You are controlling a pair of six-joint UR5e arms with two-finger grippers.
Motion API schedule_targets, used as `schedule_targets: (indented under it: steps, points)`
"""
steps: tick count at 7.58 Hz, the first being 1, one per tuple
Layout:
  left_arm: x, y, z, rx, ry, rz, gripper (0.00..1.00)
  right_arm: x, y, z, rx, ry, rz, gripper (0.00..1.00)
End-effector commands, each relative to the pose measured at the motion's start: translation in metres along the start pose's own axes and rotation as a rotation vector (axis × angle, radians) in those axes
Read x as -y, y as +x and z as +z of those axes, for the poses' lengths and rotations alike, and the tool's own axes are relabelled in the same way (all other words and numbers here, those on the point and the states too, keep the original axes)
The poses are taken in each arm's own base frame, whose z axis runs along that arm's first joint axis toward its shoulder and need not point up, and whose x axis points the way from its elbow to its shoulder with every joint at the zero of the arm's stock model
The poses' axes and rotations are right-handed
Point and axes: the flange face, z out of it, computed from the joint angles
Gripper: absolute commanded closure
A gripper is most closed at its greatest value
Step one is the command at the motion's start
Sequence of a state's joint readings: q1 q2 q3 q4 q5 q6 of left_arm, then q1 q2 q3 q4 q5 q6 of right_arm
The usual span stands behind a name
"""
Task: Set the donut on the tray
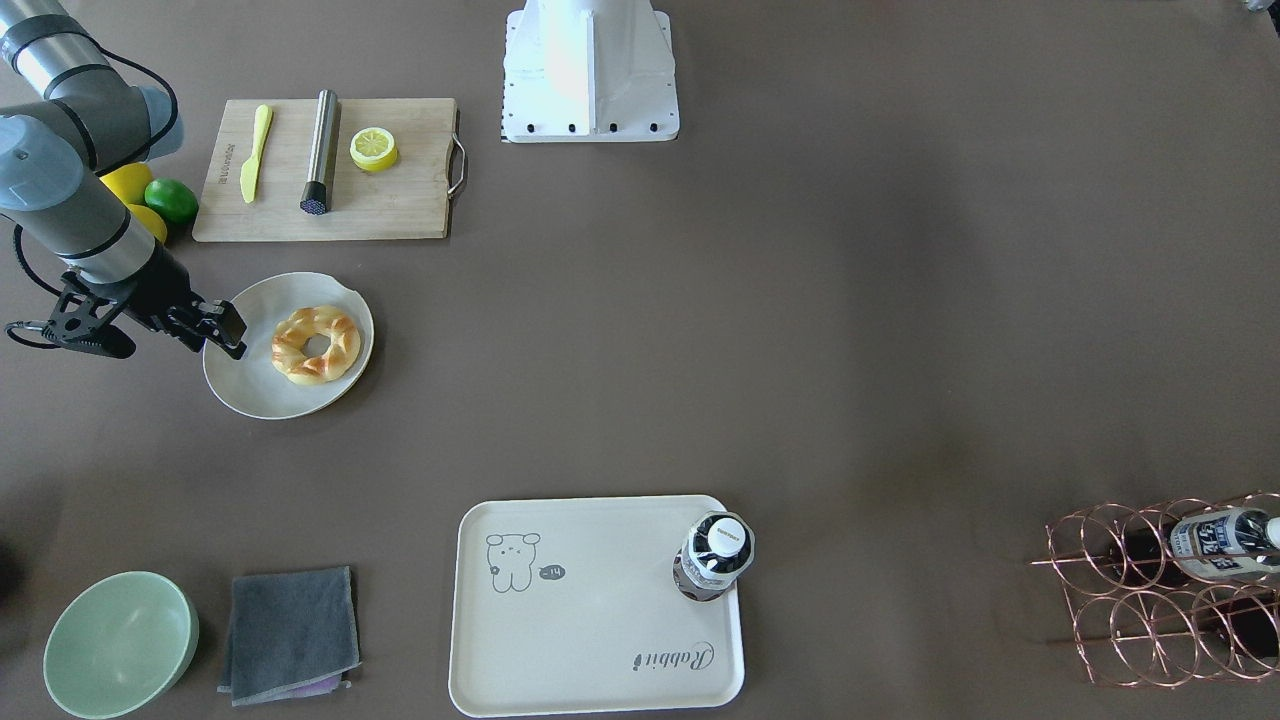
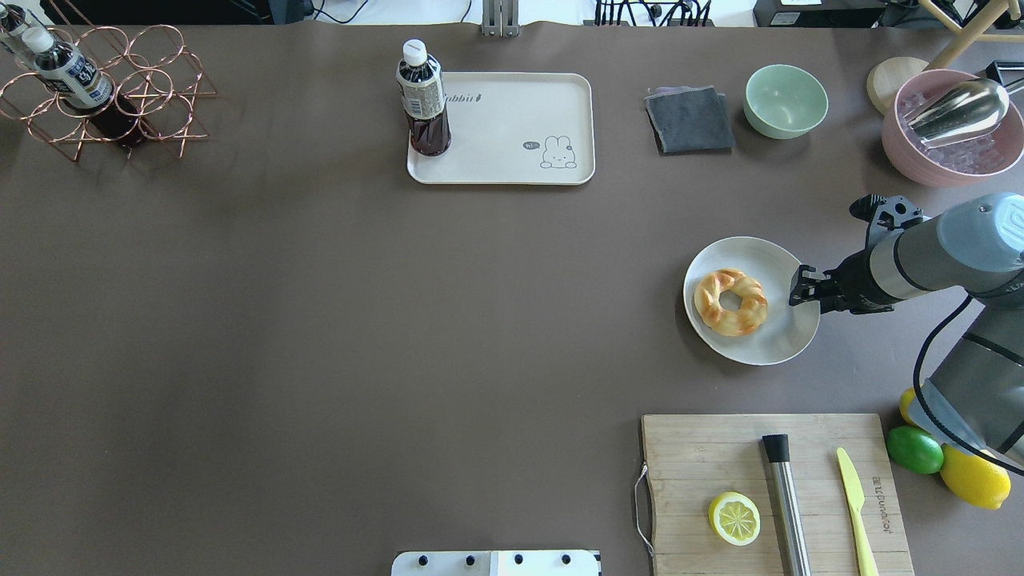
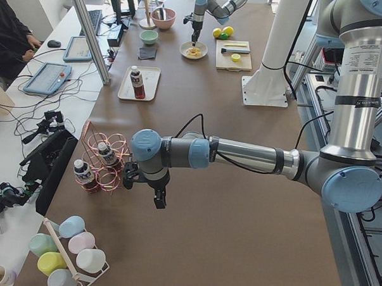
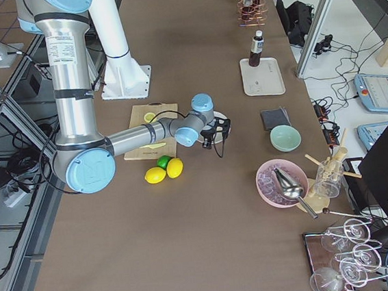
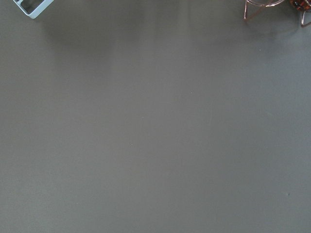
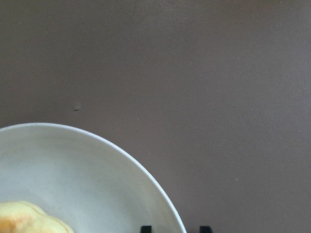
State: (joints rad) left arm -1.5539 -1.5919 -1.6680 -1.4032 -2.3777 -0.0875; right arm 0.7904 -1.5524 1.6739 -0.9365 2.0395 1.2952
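Observation:
The donut (image 1: 315, 344) lies on a round off-white plate (image 1: 250, 390) at the robot's right side; it also shows in the overhead view (image 2: 730, 302) and at the bottom edge of the right wrist view (image 6: 29, 219). My right gripper (image 1: 228, 330) is open and empty, low over the plate's rim (image 2: 804, 332), beside the donut and apart from it. The cream tray (image 1: 590, 640) with the rabbit drawing lies at the far middle of the table. My left gripper (image 3: 158, 202) shows only in the exterior left view, near the wire rack; I cannot tell whether it is open or shut.
A dark drink bottle (image 1: 715, 555) stands on one corner of the tray. A wooden cutting board (image 1: 400, 205) holds a lemon half (image 1: 373, 148), a metal cylinder and a yellow knife. A green bowl (image 1: 120, 645), grey cloth (image 1: 290, 630) and copper wire rack (image 1: 1150, 600) stand along the far edge.

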Motion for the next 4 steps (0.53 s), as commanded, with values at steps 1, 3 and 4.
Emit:
schedule_targets:
  steps: [1, 3, 4]
  points:
    - [0.000, 0.000, 0.000, 0.000, -0.001, -0.001, 0.02, -0.003, -0.004, -0.005, 0.012, 0.003, 0.009, 1.00]
    - [-0.001, -0.001, 0.001, 0.000, -0.002, -0.002, 0.02, -0.008, -0.018, -0.033, 0.064, 0.008, 0.001, 1.00]
    - [-0.001, -0.001, 0.001, 0.000, -0.003, -0.003, 0.02, 0.000, -0.017, -0.045, 0.085, -0.004, 0.014, 1.00]
